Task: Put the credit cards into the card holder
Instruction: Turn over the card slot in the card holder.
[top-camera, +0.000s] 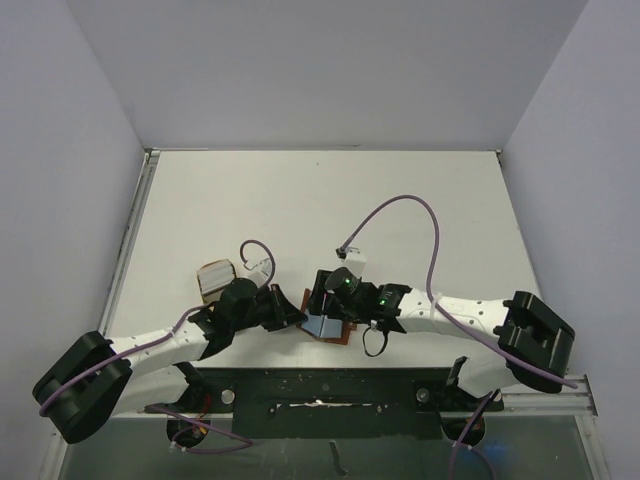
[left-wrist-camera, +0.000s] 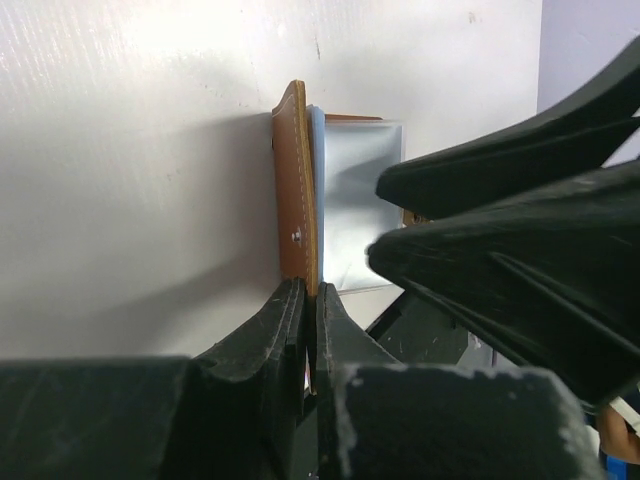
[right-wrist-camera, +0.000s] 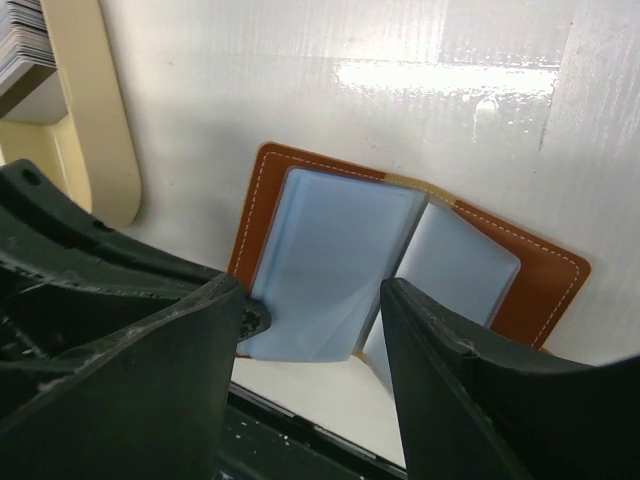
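The card holder is pinched by its brown edge in the closed left gripper; its blue pages are spread under the partly open right gripper; farther off, past that gripper's left finger, the credit cards are kept in a tan dish.

White table, tan rounded dish resting on it towards the left, pale grey walls on three sides, metal rail along the table's left edge.

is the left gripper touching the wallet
Touching. In the left wrist view the left gripper is pinched shut on the brown cover edge of the wallet, with no gap.
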